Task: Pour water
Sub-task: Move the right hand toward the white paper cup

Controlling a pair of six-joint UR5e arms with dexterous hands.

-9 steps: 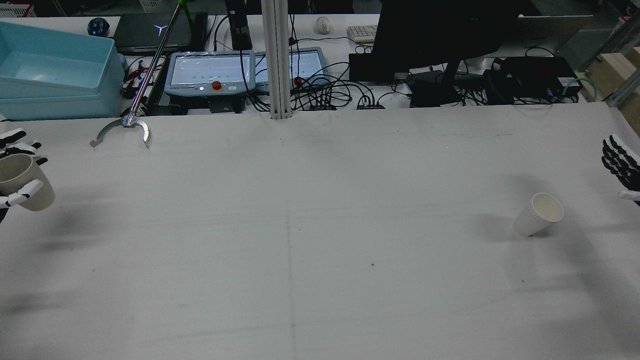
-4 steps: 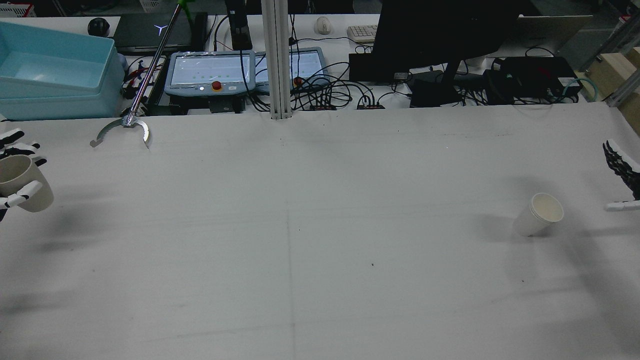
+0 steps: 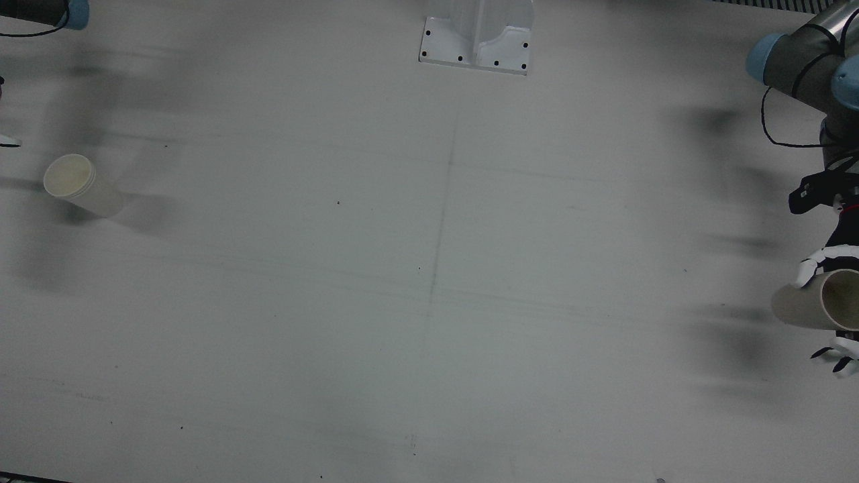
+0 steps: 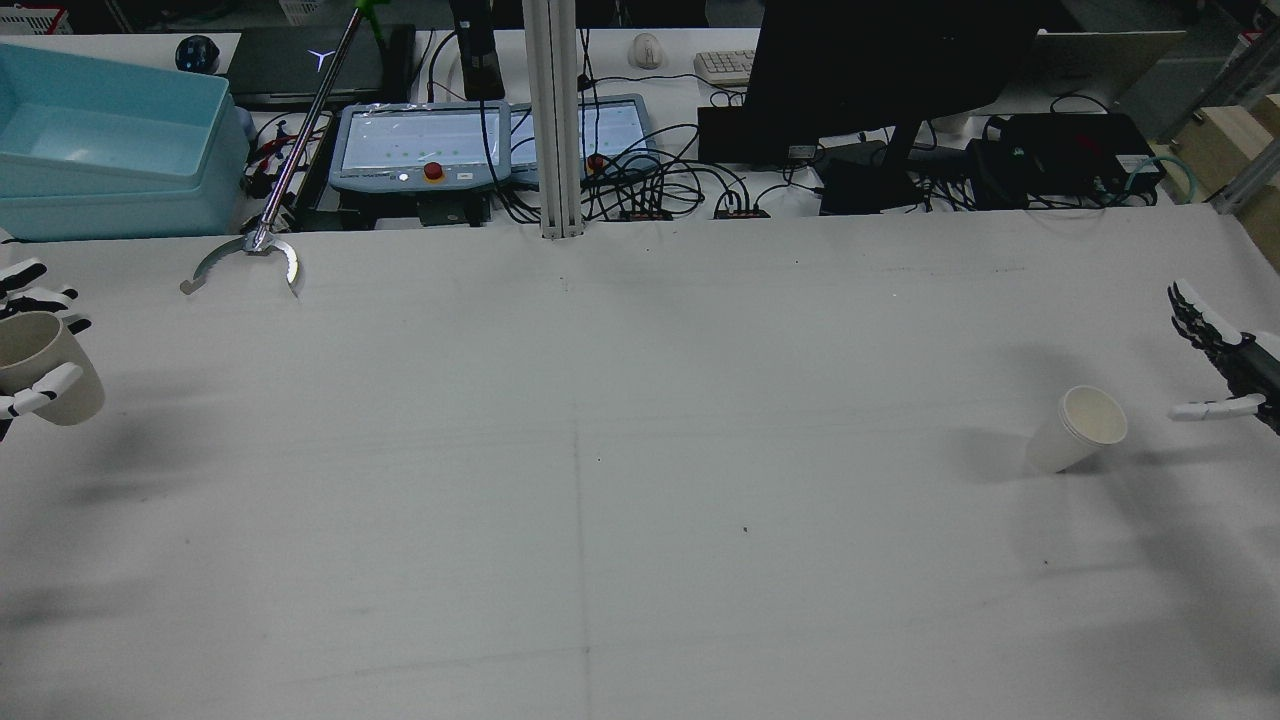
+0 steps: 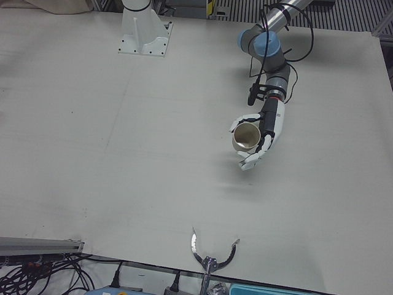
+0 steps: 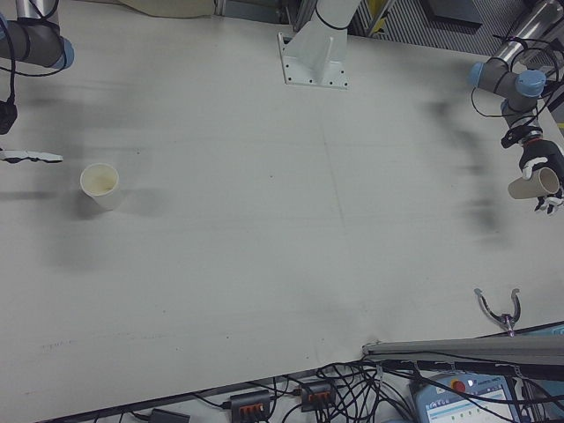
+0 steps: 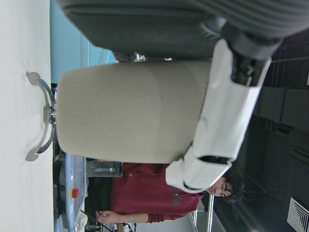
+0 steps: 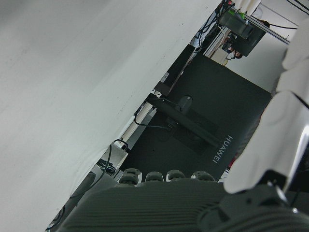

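You are holding tan cup clamped in left hand; right hand, fingers apart, is nearing white cup; wrap low, keeping it upright.

In the rear view the left hand and the beige cup it holds are cut by the left border, so the palm is out of sight. The right hand is cropped at the right border, near the white cup; in the front view only a finger tip remains. Whether either cup holds water cannot be told, the insides perhaps too dim. The right hand view misses the white cup.
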